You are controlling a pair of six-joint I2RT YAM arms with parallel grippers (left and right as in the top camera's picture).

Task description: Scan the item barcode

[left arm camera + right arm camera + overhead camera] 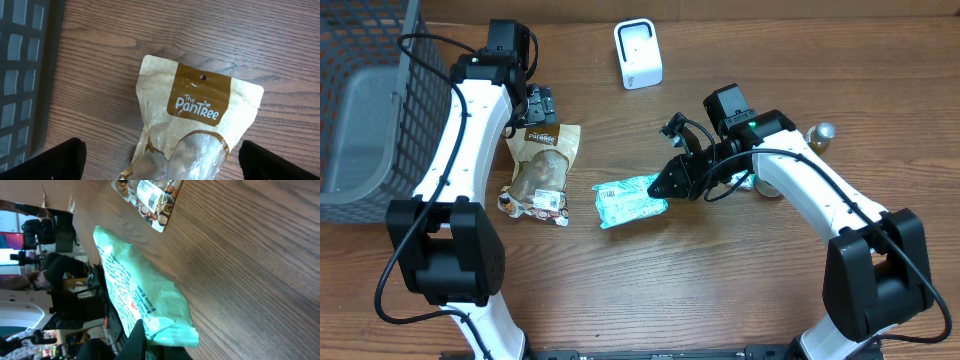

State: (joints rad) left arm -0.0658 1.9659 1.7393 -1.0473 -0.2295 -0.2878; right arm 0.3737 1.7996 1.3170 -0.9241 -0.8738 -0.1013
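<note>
Our R gripper [665, 187] is clamped tight on the right-hand end of the teal packet [628, 200], which sits mid-way across the table [720, 300], just right of the brown pouch [542, 165]. Pinching one end prob. keeps the printed faces clear for the scanner [638, 53], well apart at the far side. We can't tell whether the packet is lifted or resting on the wood. L gripper [540, 105] hangs w/ jaws fully spread over the pouch's top, holding nothing, fingers [55, 160] either side, likely poised for its turn.
</note>
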